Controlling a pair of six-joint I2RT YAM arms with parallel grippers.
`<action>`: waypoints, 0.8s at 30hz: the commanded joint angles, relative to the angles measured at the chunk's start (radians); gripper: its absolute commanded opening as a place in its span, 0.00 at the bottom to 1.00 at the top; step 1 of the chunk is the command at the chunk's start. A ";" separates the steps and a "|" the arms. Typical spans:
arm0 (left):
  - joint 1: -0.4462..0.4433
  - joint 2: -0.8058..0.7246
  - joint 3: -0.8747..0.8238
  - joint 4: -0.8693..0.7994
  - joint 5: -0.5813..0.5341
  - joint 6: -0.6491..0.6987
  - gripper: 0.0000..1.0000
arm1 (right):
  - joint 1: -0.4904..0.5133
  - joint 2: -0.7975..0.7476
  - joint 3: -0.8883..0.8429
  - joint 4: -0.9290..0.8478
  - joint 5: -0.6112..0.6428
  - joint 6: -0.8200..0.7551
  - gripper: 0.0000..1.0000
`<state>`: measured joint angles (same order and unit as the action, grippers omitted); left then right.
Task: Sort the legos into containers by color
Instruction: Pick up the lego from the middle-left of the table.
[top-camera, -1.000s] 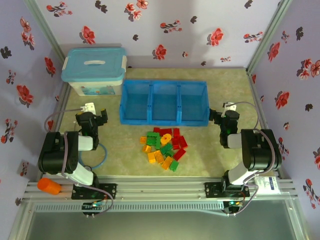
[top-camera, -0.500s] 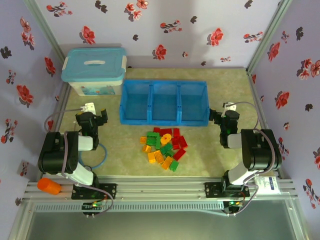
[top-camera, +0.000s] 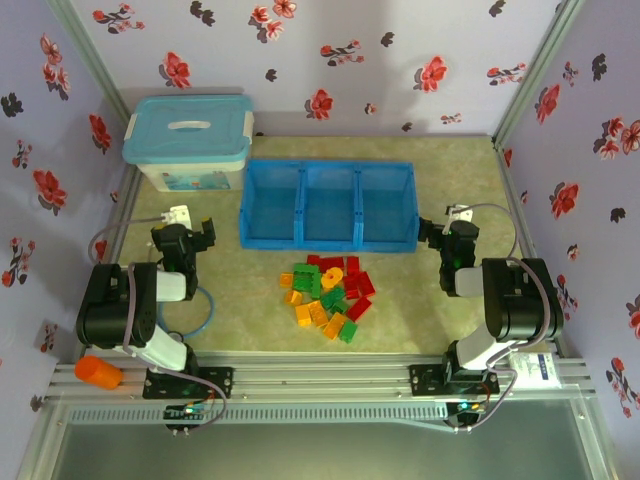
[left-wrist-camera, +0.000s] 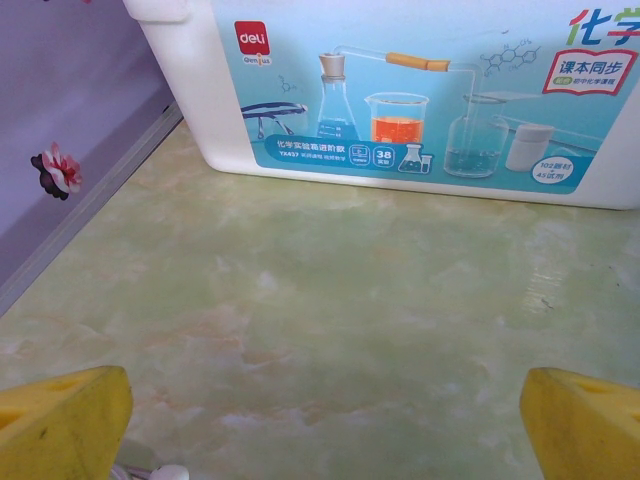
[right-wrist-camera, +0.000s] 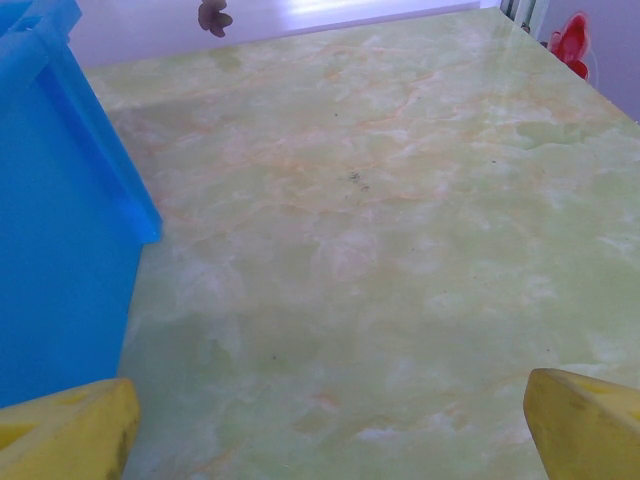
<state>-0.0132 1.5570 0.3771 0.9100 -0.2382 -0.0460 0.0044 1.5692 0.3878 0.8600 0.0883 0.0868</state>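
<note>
Containers (top-camera: 328, 205) showing bare blue floors, legos (top-camera: 328, 290) heaped nearby

From my screen the worktop (left-wrist-camera: 330, 300) reads as a smooth, pale-green marbled surface with a soft sheen. The tray (top-camera: 300, 244) is smooth bright-blue plastic, faintly glossy. The legos (top-camera: 327, 292) look like hard, shiny plastic. The box (top-camera: 188, 140) is white plastic with a glossy printed label. On the left pincer (left-wrist-camera: 320, 440) I see matt yellow fingers (left-wrist-camera: 60, 430). The rail (top-camera: 320, 372) is bare grooved metal.
</note>
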 joint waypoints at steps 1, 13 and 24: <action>-0.010 -0.016 0.000 0.015 -0.005 0.007 1.00 | -0.007 -0.026 0.011 0.006 0.063 0.019 0.99; -0.146 -0.416 0.309 -0.857 -0.145 -0.419 1.00 | 0.115 -0.630 0.238 -0.946 0.224 0.392 0.99; -0.499 -0.501 0.403 -1.227 0.004 -0.506 0.93 | 0.223 -0.765 0.348 -1.398 0.068 0.591 0.99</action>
<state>-0.4370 1.0866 0.7338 -0.1349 -0.2295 -0.5026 0.1825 0.8326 0.6636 -0.3252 0.1631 0.6186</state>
